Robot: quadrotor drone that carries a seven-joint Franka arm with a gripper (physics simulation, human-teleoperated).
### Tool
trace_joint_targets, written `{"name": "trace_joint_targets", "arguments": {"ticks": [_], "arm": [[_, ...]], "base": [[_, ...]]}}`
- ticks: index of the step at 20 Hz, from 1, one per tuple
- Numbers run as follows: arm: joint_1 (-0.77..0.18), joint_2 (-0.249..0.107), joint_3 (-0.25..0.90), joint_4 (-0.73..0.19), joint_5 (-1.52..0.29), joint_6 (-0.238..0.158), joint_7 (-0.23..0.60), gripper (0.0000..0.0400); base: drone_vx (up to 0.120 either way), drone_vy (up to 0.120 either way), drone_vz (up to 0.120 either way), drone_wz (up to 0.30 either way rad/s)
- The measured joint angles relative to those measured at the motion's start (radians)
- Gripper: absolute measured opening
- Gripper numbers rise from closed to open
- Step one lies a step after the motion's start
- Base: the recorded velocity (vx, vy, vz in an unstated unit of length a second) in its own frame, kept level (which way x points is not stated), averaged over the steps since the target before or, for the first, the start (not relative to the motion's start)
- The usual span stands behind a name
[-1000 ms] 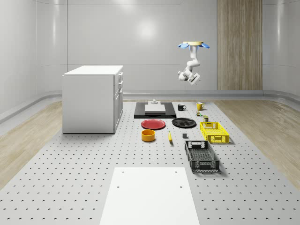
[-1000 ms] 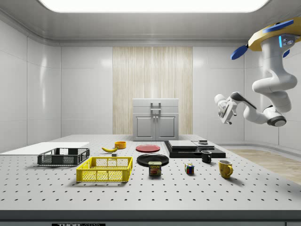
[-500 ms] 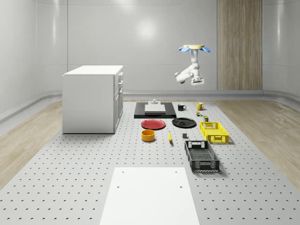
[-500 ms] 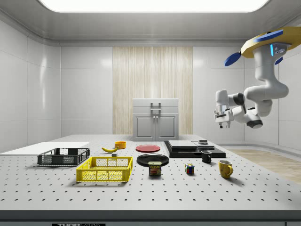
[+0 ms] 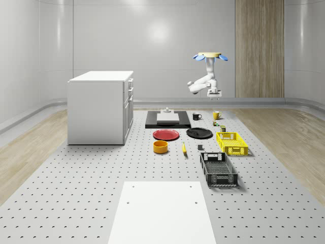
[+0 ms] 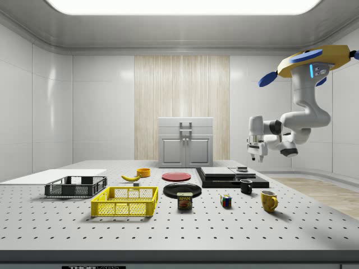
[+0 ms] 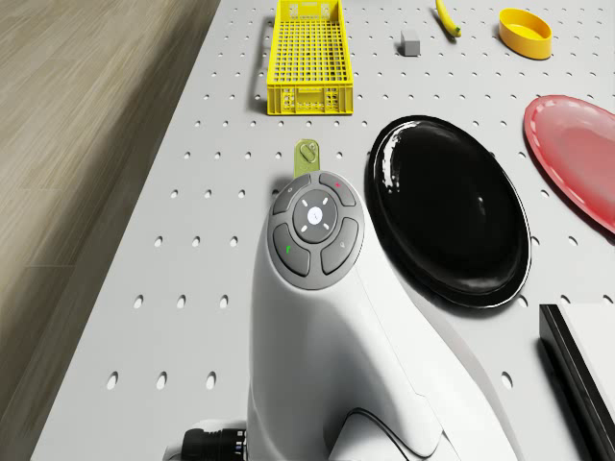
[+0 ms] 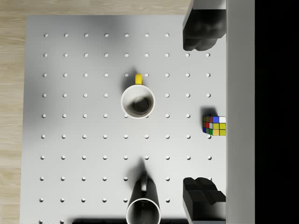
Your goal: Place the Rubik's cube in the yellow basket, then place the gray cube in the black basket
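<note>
our drone (image 6: 308, 58) hovers high with the gripper (image 6: 255, 152) spread above the yellow mug (image 8: 138, 102) — the rubik's cube (image 8: 214, 126) seemingly lies off-centre, so descending straight risks grabbing the mug.

From my drone camera, the white arm (image 7: 327, 365) blocks the tabletop beneath it, and the flat red plate (image 7: 577, 154) and the black slab (image 7: 581, 365) run off the frame. On the wrist feed, a dark mug (image 8: 144, 207) is cut by the edge. The small gray cube (image 5: 200, 147) is too tiny for detail.
</note>
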Motion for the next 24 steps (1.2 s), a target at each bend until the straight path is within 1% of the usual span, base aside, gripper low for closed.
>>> {"name": "trace_joint_targets", "arguments": {"ticks": [7,9,15,18,24], "arm": [[-0.025,-0.04,0.018,0.002,0.016,0.026,0.021,0.04],[-0.03,-0.05,0.022,0.003,0.021,0.035,0.025,0.04],[-0.043,-0.081,0.033,0.005,0.037,0.062,0.037,0.04],[-0.048,-0.096,0.038,0.006,0.045,0.075,0.042,0.04],[-0.058,-0.125,0.047,0.008,0.06,0.102,0.051,0.04]], "base": [[0.12,0.0,-0.12,0.0],[0.12,-0.1,-0.12,0.0],[0.12,0.0,-0.12,0.0],[0.12,-0.107,-0.12,0.0],[0.12,0.0,-0.12,0.0]]}}
